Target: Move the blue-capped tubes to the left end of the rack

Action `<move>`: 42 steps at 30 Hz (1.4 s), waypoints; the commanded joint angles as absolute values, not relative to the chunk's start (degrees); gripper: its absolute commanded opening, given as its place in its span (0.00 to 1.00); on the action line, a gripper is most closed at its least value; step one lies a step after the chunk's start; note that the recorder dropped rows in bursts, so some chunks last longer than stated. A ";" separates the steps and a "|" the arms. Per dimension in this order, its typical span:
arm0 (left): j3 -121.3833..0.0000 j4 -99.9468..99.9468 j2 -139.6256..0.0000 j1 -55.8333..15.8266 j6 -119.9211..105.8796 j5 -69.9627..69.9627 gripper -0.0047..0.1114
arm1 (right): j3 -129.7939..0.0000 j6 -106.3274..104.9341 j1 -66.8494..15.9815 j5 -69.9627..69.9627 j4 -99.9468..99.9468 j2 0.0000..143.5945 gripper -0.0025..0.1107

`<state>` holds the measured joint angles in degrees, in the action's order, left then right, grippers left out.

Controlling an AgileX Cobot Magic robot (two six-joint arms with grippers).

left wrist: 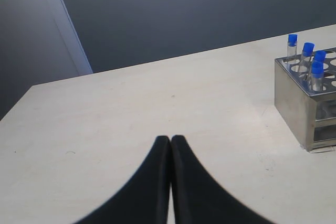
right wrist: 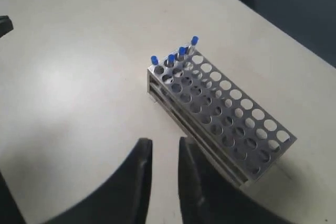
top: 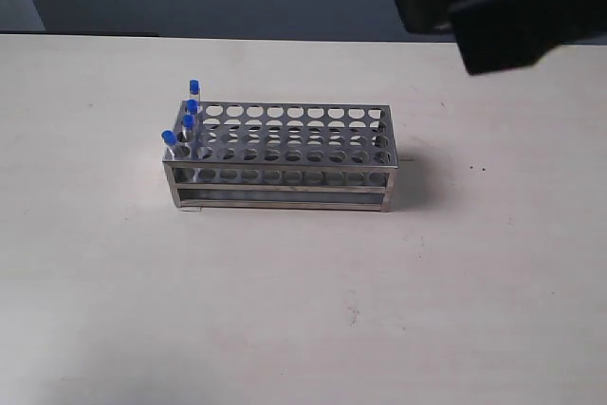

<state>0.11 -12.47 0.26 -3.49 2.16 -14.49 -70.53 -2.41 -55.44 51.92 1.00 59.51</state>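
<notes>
The steel rack (top: 285,160) stands in the middle of the table. Several blue-capped tubes (top: 187,120) stand upright in the holes at its left end, also visible as blue-capped tubes (left wrist: 310,59) in the rack (left wrist: 302,103) and blue-capped tubes (right wrist: 176,55) in the rack (right wrist: 220,114). My left gripper (left wrist: 170,139) is shut with nothing in it, over bare table well to the left of the rack. My right gripper (right wrist: 165,142) is mostly shut and empty, held high above the table near the rack's long side. In the exterior view only a dark blurred arm part (top: 503,7) shows at the top right.
The pale table (top: 303,310) spreads wide around the rack. A dark wall (left wrist: 184,9) lies behind the table's far edge. A small dark item (right wrist: 4,24) shows at the picture's edge in the right wrist view.
</notes>
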 commanded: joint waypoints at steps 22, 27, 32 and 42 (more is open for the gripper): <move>0.00 -12.70 0.00 -3.67 2.44 -13.71 0.04 | -0.61 -21.37 -4.13 22.55 26.50 0.00 0.19; 0.00 -12.70 0.00 -3.67 2.44 -13.71 0.04 | -0.34 -21.37 -5.49 23.86 26.50 0.00 0.19; 0.00 -12.70 0.00 -3.67 2.44 -13.71 0.04 | -0.34 -21.37 -5.49 23.85 26.40 0.00 0.19; 0.00 -12.70 0.00 -3.67 2.44 -13.71 0.04 | -0.34 -21.26 -5.49 23.85 26.40 0.00 0.19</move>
<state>0.11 -12.47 0.26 -3.49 2.16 -14.49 -0.53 -21.04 -5.23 24.32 26.20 0.39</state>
